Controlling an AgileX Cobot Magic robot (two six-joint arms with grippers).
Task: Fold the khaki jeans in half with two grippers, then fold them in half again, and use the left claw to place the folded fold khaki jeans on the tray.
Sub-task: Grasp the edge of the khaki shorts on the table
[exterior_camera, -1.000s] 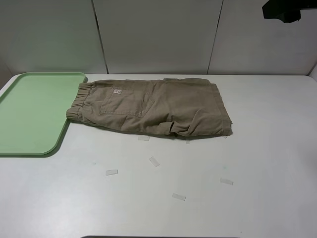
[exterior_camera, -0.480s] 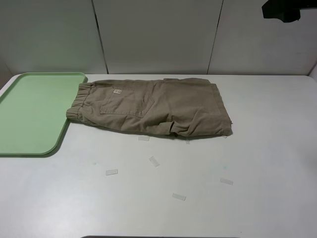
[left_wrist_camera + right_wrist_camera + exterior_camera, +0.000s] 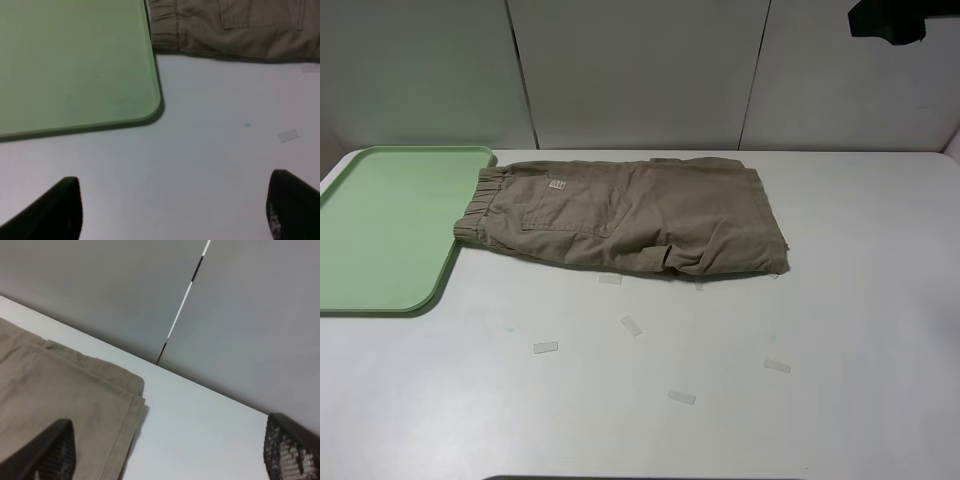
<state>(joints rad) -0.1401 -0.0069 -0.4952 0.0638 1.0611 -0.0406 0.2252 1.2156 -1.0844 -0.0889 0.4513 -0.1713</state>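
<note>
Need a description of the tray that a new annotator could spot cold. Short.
Start with the white table seen from the high camera. At its left end lies the tray, a flat rectangle with rounded corners and a low rim, just beside the waistband of the khaki jeans. It is the only pale green, rigid thing there; its neighbour is tan cloth.

Green tray (image 3: pixel 75 60), khaki jeans (image 3: pixel 240 25), claw (image 3: pixel 174 179) spread
</note>
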